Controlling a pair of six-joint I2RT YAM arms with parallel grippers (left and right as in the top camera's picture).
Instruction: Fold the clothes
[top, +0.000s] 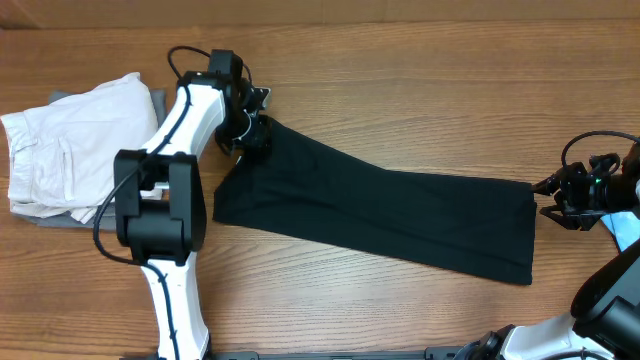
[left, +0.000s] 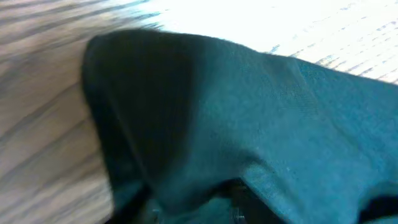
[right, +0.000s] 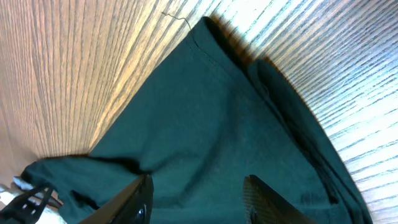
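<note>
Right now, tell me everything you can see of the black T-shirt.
The black T-shirt is soft, matte fabric, folded into a long band lying mostly flat on the wooden table, slanting from upper left to lower right. Its upper-left end bunches up at the left gripper, whose fingers are hidden. The right gripper, open, sits at its right edge; contact is unclear.

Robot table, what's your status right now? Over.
Left gripper on black T-shirt's far-left corner, grip hidden by fabric. Right gripper open at the opposite end. Shirt folded into a long strip. White garment lies apart, nothing blocking.
</note>
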